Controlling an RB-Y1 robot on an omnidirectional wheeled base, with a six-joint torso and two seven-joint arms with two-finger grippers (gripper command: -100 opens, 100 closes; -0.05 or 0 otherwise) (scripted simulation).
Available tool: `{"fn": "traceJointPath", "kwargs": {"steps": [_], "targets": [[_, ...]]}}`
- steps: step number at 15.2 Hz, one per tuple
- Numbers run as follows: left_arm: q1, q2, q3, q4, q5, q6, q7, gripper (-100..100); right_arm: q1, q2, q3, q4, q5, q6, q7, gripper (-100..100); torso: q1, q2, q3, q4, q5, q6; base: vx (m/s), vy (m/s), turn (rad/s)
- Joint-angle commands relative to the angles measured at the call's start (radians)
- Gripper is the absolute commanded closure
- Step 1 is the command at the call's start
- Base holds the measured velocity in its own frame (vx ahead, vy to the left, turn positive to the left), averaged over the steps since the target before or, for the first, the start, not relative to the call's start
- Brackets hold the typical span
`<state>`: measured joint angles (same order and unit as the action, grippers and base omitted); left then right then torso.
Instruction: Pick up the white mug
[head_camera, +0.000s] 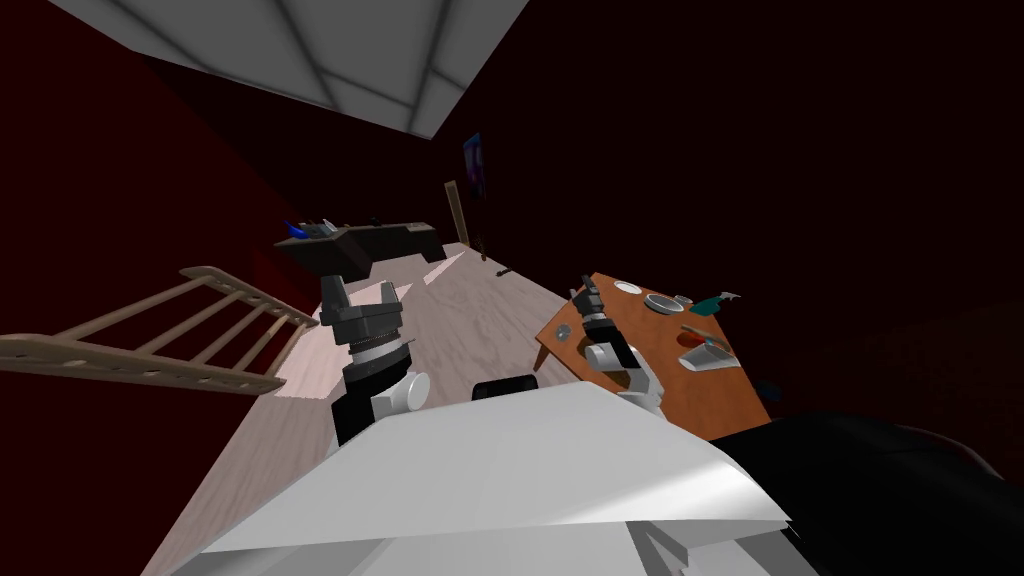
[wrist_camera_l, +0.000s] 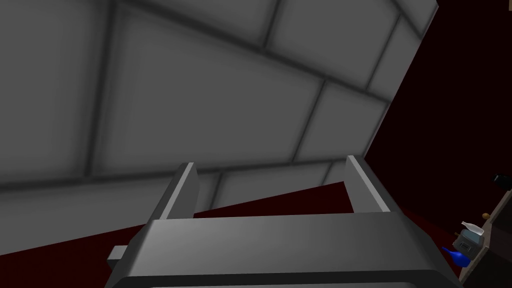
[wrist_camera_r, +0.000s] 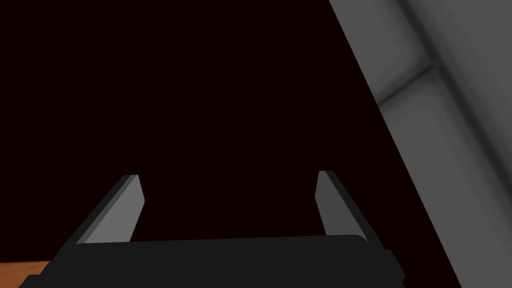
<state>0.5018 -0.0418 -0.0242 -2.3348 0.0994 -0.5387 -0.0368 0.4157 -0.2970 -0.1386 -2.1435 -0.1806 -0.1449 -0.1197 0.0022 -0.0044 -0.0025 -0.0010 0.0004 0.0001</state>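
My right end effector, apart and empty, points upward, away from the brown surface; left end effector, likewise apart, idle.

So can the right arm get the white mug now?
Probably not yet. The right gripper has its fingers open but points upward, away from the mug on the table. The mug sits close by with nothing between, so the hand must tip down first.
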Motion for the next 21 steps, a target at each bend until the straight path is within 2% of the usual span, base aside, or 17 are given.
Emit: {"fn": "traceJointPath", "kwargs": {"steps": [1,2,4,5,6,9,10,12,13,16,17,20,21], "targets": [[0.0,0.0,0.0,0.0,0.0,0.0,0.0,0,0.004,-0.008,-0.007,0.005,-0.006,0.038,-0.012,-100,0.0,0.0,0.0,0.0,0.0,0.0,0.044,0.027,-0.016],[0.0,0.0,0.0,0.0,0.0,0.0,0.0,0,-0.001,-0.027,-0.025,0.035,-0.022,0.066,-0.038,-100,0.0,0.0,0.0,0.0,0.0,0.0,0.057,0.042,-0.035],[0.0,0.0,0.0,0.0,0.0,0.0,0.0,0,-0.001,-0.027,-0.025,0.035,-0.022,0.102,-0.038,-100,0.001,0.0,0.0,0.0,0.0,0.0,0.054,0.048,-0.036],[0.0,0.0,0.0,0.0,0.0,0.0,0.0,0,-0.001,-0.027,-0.025,0.035,-0.022,0.102,-0.038,-100,0.001,0.0,0.0,0.0,0.0,0.0,0.02,0.024,0.0],[0.0,0.0,0.0,0.0,0.0,0.0,0.0,0,-0.007,-0.045,-0.043,0.067,-0.039,0.14,-0.065,-100,0.0,0.001,0.001,0.0,0.0,0.0,0.035,0.034,-0.032],[0.0,0.0,0.0,0.0,0.0,0.0,0.0,0,-0.007,-0.045,-0.043,0.067,-0.039,0.168,-0.065,-100,0.0,0.001,0.001,0.0,0.0,0.0,0.036,0.029,-0.024],[0.0,0.0,0.0,0.0,0.0,0.0,0.0,0,-0.013,-0.061,-0.061,0.099,-0.055,0.206,-0.094,-100,-0.001,0.002,0.001,0.0,0.0,0.0,0.049,0.027,-0.037],[0.0,0.0,0.0,0.0,0.0,0.0,0.0,0,-0.013,-0.061,-0.061,0.099,-0.055,0.236,-0.094,-100,-0.001,0.0,0.0,0.0,0.0,0.0,0.054,0.031,-0.033],[0.0,0.0,0.0,0.0,0.0,0.0,0.0,0,-0.02,-0.077,-0.08,0.132,-0.073,0.268,-0.122,-100,0.0,0.0,0.0,0.0,0.0,0.0,0.061,0.05,-0.039],[0.0,0.0,0.0,0.0,0.0,0.0,0.0,0,-0.02,-0.077,-0.08,0.132,-0.073,0.305,-0.122,-100,0.001,0.0,0.0,0.0,0.0,0.0,0.05,0.042,-0.021],[0.0,0.0,0.0,0.0,0.0,0.0,0.0,0,-0.026,-0.092,-0.099,0.166,-0.09,0.332,-0.152,-100,0.0,0.001,0.0,0.0,0.0,0.0,0.047,0.036,-0.034],[0.0,0.0,0.0,0.0,0.0,0.0,0.0,0,-0.026,-0.092,-0.099,0.166,-0.09,0.376,-0.152,-100,0.0,0.0,0.0,0.0,0.0,0.0,0.044,0.029,-0.021],[0.0,0.0,0.0,0.0,0.0,0.0,0.0,0,-0.033,-0.106,-0.118,0.2,-0.108,0.401,-0.181,-100,-0.001,0.001,0.001,0.0,0.0,0.0,0.056,0.029,-0.035]]}}
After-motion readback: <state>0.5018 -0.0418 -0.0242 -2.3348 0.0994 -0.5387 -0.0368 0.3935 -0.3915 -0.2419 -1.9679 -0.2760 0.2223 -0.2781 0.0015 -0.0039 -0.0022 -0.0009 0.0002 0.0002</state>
